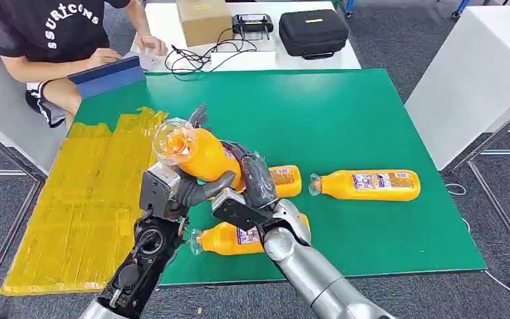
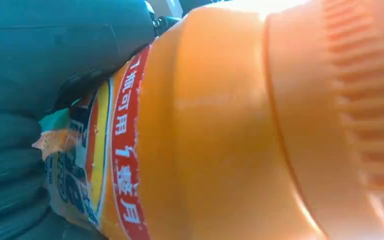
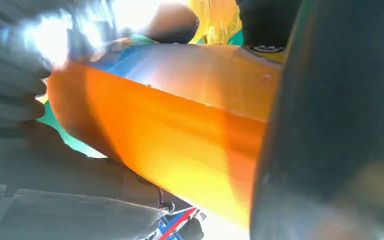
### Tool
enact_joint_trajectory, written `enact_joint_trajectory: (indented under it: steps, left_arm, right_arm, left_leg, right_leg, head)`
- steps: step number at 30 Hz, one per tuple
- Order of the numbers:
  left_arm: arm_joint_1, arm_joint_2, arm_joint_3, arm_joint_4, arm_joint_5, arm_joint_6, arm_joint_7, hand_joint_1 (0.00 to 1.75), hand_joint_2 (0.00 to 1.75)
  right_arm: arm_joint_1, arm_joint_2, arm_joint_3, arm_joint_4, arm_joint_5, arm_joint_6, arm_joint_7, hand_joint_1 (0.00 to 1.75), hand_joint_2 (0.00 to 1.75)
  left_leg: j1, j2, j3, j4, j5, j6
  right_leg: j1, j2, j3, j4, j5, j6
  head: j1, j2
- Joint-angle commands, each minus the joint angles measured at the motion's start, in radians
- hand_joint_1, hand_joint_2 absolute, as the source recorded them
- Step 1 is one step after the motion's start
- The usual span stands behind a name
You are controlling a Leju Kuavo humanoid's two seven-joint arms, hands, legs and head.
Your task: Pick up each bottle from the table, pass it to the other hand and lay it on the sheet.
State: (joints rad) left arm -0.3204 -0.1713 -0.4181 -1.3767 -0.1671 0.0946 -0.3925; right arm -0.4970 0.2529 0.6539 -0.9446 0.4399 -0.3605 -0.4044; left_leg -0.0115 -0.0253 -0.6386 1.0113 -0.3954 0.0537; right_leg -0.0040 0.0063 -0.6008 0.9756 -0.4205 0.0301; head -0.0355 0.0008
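Yellow crinkled sheet [image 1: 86,212] lies at the bench's left. Both hands meet on one orange plastic bottle [image 1: 202,156] raised over the green bench [image 1: 345,113]: left hand [image 1: 196,189] curled beneath, right hand [image 1: 255,179] wrapped around its base. Mid-handover, I judge; next, the right must let go.

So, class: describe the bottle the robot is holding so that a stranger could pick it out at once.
Start at the green table and look near its left side, beside the yellow sheet. There an orange bottle is raised off the table between the left hand and the right hand. The other three orange bottles lie flat on the table; this one is lifted and tilted.
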Motion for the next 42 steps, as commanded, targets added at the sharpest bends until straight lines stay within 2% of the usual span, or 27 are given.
enact_joint_trajectory:
  steps: [1, 2, 4, 5, 9, 12, 14, 17, 18, 20, 21, 25, 27, 29, 31, 34, 39, 40, 41, 42]
  left_arm:
    - [-0.059, 0.006, -0.008, 0.066, 0.014, 0.001, -0.008, 1.75, 1.75]
    - [-0.057, 0.006, -0.009, 0.065, 0.014, 0.002, -0.009, 1.75, 1.75]
    - [-0.049, 0.005, -0.007, 0.059, 0.017, 0.008, -0.015, 1.75, 1.75]
    - [-0.046, 0.006, -0.006, 0.056, 0.018, 0.010, -0.017, 1.75, 1.75]
    - [-0.018, 0.018, -0.004, 0.020, 0.031, 0.018, -0.031, 1.75, 1.75]
    - [-0.009, 0.023, -0.003, 0.002, 0.031, 0.019, -0.032, 1.75, 1.75]
    - [-0.009, 0.025, 0.000, -0.005, 0.031, 0.019, -0.033, 1.75, 1.75]
    - [-0.005, 0.024, 0.020, -0.019, 0.014, 0.044, -0.039, 1.75, 1.75]
    - [-0.004, 0.024, 0.028, -0.024, 0.003, 0.059, -0.041, 1.75, 1.75]
    - [-0.003, 0.025, 0.032, -0.028, 0.004, 0.057, -0.041, 1.75, 1.75]
    - [-0.003, 0.023, 0.039, -0.029, -0.014, 0.078, -0.042, 1.75, 1.75]
    - [-0.010, 0.018, 0.123, -0.031, -0.177, 0.290, -0.033, 1.75, 1.75]
    - [-0.012, 0.020, 0.147, -0.033, -0.207, 0.317, -0.030, 1.75, 1.75]
    - [-0.018, 0.021, 0.189, -0.030, -0.284, 0.415, -0.017, 1.75, 1.75]
    - [-0.029, 0.035, 0.227, -0.019, -0.355, 0.478, -0.002, 1.75, 1.75]
    - [-0.056, 0.054, 0.289, 0.033, -0.711, 0.589, 0.141, 1.75, 1.75]
    - [-0.098, 0.076, 0.336, 0.117, -1.212, 0.604, 0.362, 1.75, 1.75]
    - [-0.116, 0.087, 0.334, 0.155, -1.404, 0.573, 0.457, 1.75, 1.75]
    - [-0.127, 0.126, 0.297, 0.168, -1.404, 0.563, 0.499, 1.75, 1.75]
    - [-0.127, 0.126, 0.297, 0.168, -1.404, 0.563, 0.499, 1.75, 1.75]
  right_arm:
    - [-0.008, -0.010, 0.063, 0.051, 0.005, 0.001, -0.024, 1.75, 1.75]
    - [-0.006, -0.012, 0.064, 0.051, 0.005, 0.000, -0.025, 1.75, 1.75]
    - [0.003, -0.019, 0.054, 0.040, 0.000, -0.012, -0.035, 1.75, 1.75]
    - [0.006, -0.023, 0.053, 0.036, -0.001, -0.013, -0.038, 1.75, 1.75]
    - [0.029, -0.045, 0.040, -0.005, -0.005, -0.024, -0.048, 1.75, 1.75]
    - [0.047, -0.059, 0.024, -0.042, 0.003, -0.043, -0.045, 1.75, 1.75]
    - [0.055, -0.067, 0.014, -0.061, 0.006, -0.049, -0.041, 1.75, 1.75]
    - [0.084, -0.087, -0.023, -0.125, 0.036, -0.094, -0.030, 1.75, 1.75]
    - [0.090, -0.093, -0.030, -0.143, 0.058, -0.119, -0.024, 0.38, 1.75]
    - [0.095, -0.100, -0.034, -0.160, 0.058, -0.117, -0.023, 0.38, 1.75]
    - [0.100, -0.103, -0.040, -0.169, 0.087, -0.142, -0.013, 0.00, 1.75]
    - [0.146, -0.166, -0.113, -0.296, 0.287, -0.262, 0.076, 0.00, 1.75]
    - [0.155, -0.181, -0.134, -0.323, 0.324, -0.263, 0.088, 0.00, 1.75]
    - [0.166, -0.211, -0.173, -0.344, 0.453, -0.337, 0.143, 0.00, 1.75]
    - [0.200, -0.227, -0.249, -0.392, 0.554, -0.338, 0.171, 0.00, 1.75]
    - [0.257, -0.252, -0.326, -0.481, 0.632, -0.338, 0.198, 0.00, 1.75]
    - [0.304, -0.299, -0.389, -0.550, 0.672, -0.338, 0.216, 0.00, 1.75]
    - [0.300, -0.318, -0.388, -0.546, 0.692, -0.337, 0.247, 0.00, 1.75]
    - [0.300, -0.325, -0.387, -0.548, 0.698, -0.337, 0.260, 0.00, 1.75]
    - [0.300, -0.325, -0.387, -0.548, 0.698, -0.337, 0.260, 0.00, 1.75]
  left_leg:
    - [0.001, 0.000, 0.001, 0.000, 0.000, -0.002]
    - [0.001, 0.001, 0.006, 0.000, -0.002, -0.004]
    - [0.001, 0.001, 0.007, 0.000, -0.003, -0.004]
    - [0.001, 0.000, 0.002, -0.001, -0.001, -0.002]
    - [0.001, 0.001, 0.009, -0.001, -0.003, -0.005]
    - [0.000, 0.000, 0.002, -0.001, -0.001, -0.002]
    - [0.001, 0.001, 0.006, 0.000, -0.003, -0.004]
    - [0.001, 0.000, 0.004, 0.000, -0.002, -0.003]
    - [0.001, 0.000, 0.006, 0.000, -0.003, -0.004]
    - [0.001, 0.000, 0.006, 0.000, -0.002, -0.004]
    - [0.001, 0.000, 0.003, 0.000, -0.001, -0.003]
    - [0.001, 0.000, 0.005, 0.000, -0.002, -0.004]
    - [0.001, -0.002, 0.004, 0.000, -0.001, -0.003]
    - [0.000, -0.001, 0.004, 0.000, -0.002, -0.003]
    - [0.000, 0.000, 0.004, 0.000, -0.001, -0.003]
    - [0.001, -0.003, 0.004, 0.000, -0.001, -0.003]
    - [0.000, -0.002, 0.004, -0.001, -0.001, -0.003]
    - [0.000, -0.002, 0.006, -0.001, -0.002, -0.004]
    - [0.000, -0.002, 0.004, -0.001, -0.001, -0.003]
    - [0.000, -0.001, 0.006, -0.001, -0.002, -0.004]
  right_leg:
    - [0.001, -0.001, 0.002, -0.001, 0.000, 0.000]
    - [0.001, -0.001, 0.006, -0.001, -0.002, -0.001]
    - [0.001, -0.002, 0.007, -0.001, -0.003, -0.001]
    - [0.001, -0.001, 0.003, -0.001, -0.001, 0.000]
    - [0.001, -0.002, 0.010, -0.002, -0.003, -0.001]
    - [0.001, -0.001, 0.003, -0.001, -0.001, 0.000]
    - [0.001, -0.002, 0.007, -0.001, -0.003, -0.001]
    - [0.001, -0.002, 0.005, -0.001, -0.002, 0.000]
    - [0.001, -0.003, 0.007, -0.001, -0.003, -0.001]
    - [0.001, -0.003, 0.007, -0.001, -0.003, -0.001]
    - [0.001, -0.002, 0.004, -0.001, -0.002, 0.000]
    - [0.001, -0.003, 0.006, -0.001, -0.003, -0.001]
    - [0.001, -0.004, 0.005, -0.001, -0.002, 0.000]
    - [0.000, -0.003, 0.004, -0.001, -0.002, 0.000]
    - [0.001, -0.002, 0.004, -0.001, -0.002, 0.000]
    - [0.001, -0.005, 0.006, -0.001, -0.003, 0.000]
    - [0.000, -0.004, 0.005, -0.001, -0.002, 0.000]
    - [0.000, -0.005, 0.008, -0.001, -0.003, -0.001]
    - [0.000, -0.004, 0.005, -0.001, -0.002, 0.000]
    - [0.000, -0.003, 0.007, -0.001, -0.002, -0.001]
  head:
    - [0.000, 0.000]
    - [0.000, 0.000]
    - [0.000, 0.000]
    - [0.000, 0.000]
    - [0.000, 0.000]
    - [0.000, 0.000]
    - [0.000, 0.000]
    - [0.000, 0.000]
    - [0.000, 0.000]
    - [0.000, 0.000]
    - [0.000, 0.000]
    - [0.000, 0.000]
    - [0.000, 0.000]
    - [0.000, 0.000]
    - [0.000, 0.000]
    - [0.001, 0.000]
    - [0.000, 0.000]
    - [0.000, 0.000]
    - [0.000, 0.000]
    - [0.000, 0.000]
